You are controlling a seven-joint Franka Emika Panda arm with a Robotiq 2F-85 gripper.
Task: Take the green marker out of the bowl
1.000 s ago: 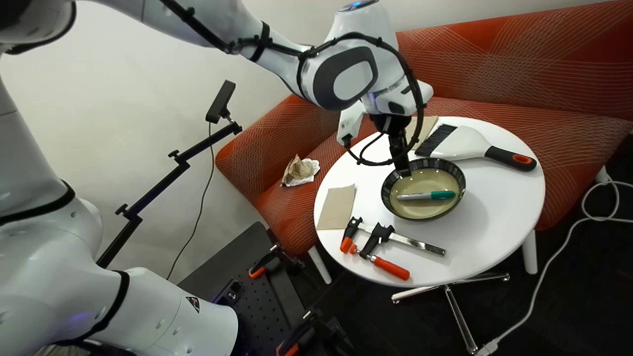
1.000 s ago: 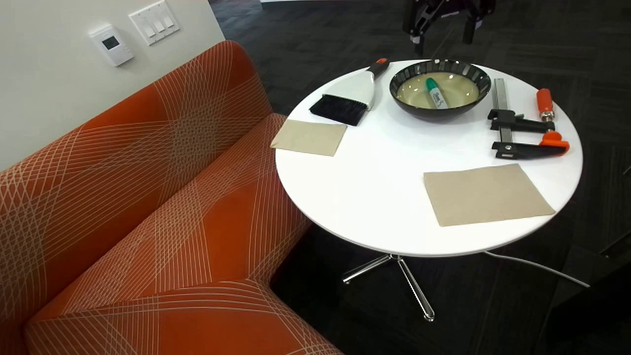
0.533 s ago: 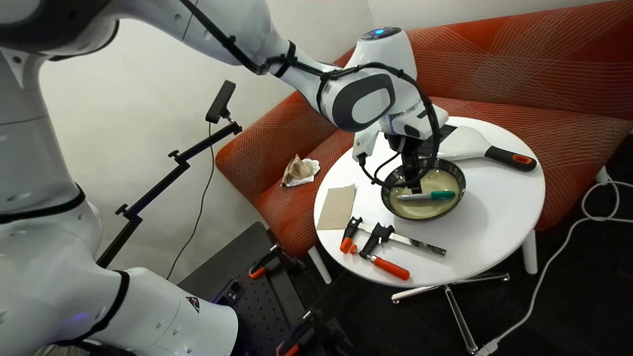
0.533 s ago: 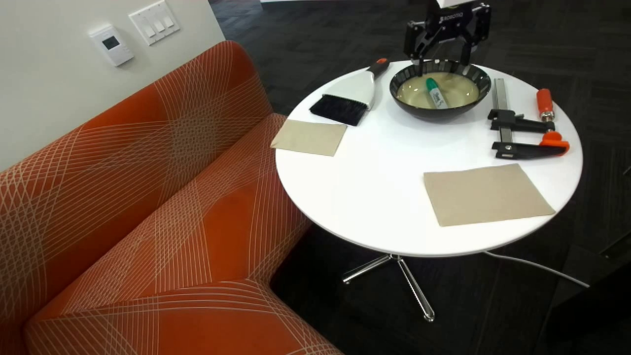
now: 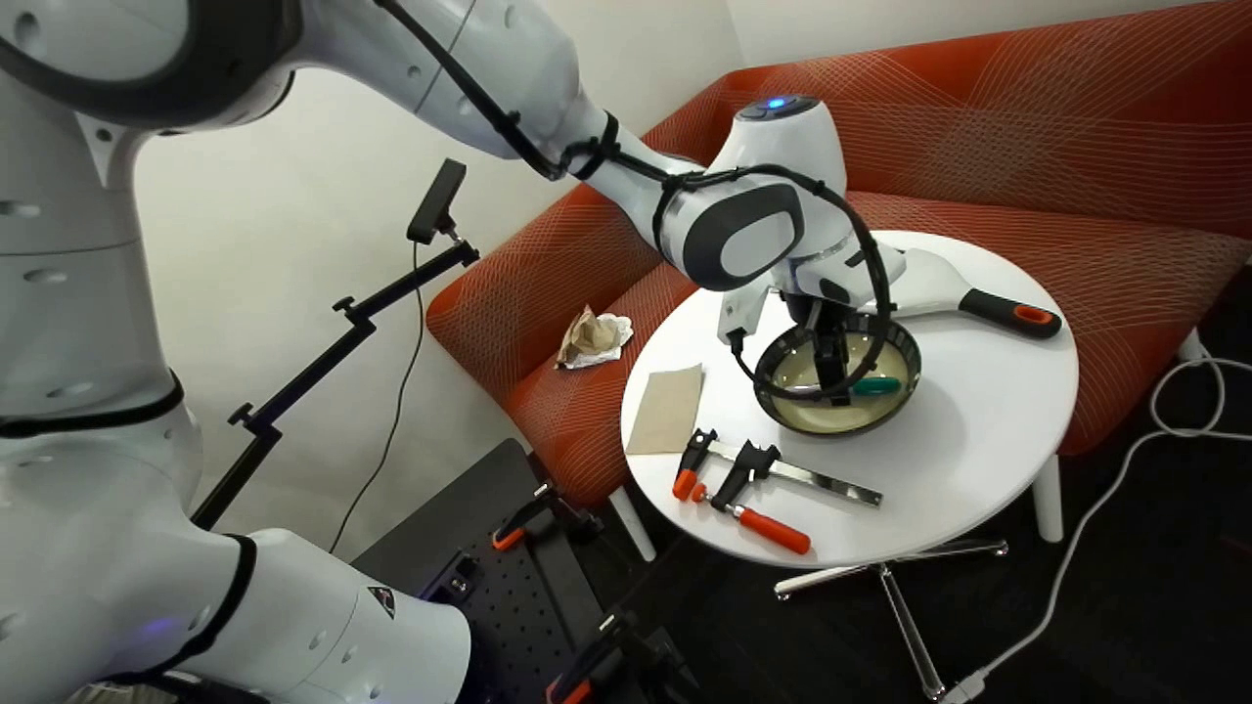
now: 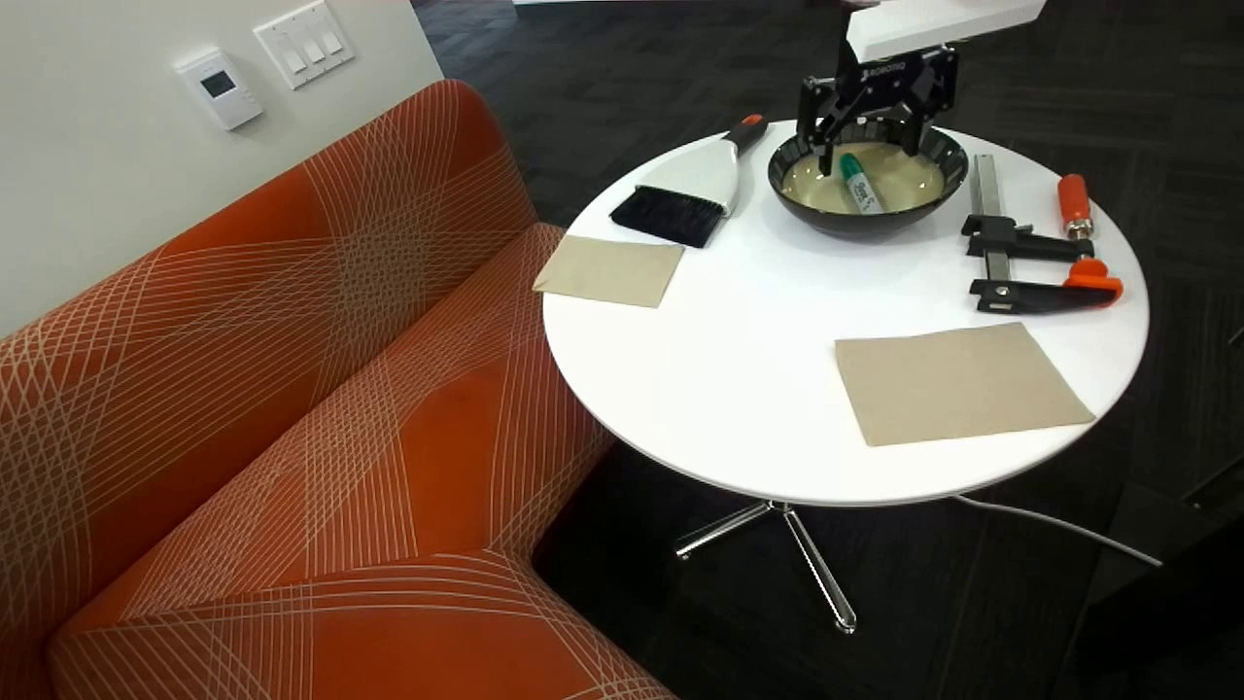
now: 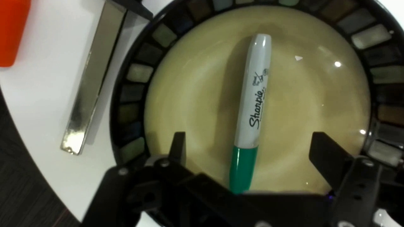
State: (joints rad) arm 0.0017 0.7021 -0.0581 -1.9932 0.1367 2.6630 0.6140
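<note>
Green-capped, the marker (image 7: 251, 113) lay in the bowl (image 7: 186, 88), the gripper (image 7: 247, 146) spread wide over it, empty. A clean grasp likely called for sinking straight, sparing the bowl's bottom, then closing evenly.

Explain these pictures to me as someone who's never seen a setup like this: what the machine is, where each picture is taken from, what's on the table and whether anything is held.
The machine is a jointed robot arm. At its end is a gripper, a mechanical hand with two black fingers. Two pictures look in from outside the robot; the close-up is taken from its wrist.

On the round white table are a bowl, a brush, a bar clamp and two brown sheets.

Nothing is held: the gripper is open, and the green marker, grey-barrelled with a green cap, lies inside the bowl, between the fingers in the wrist view.
</note>
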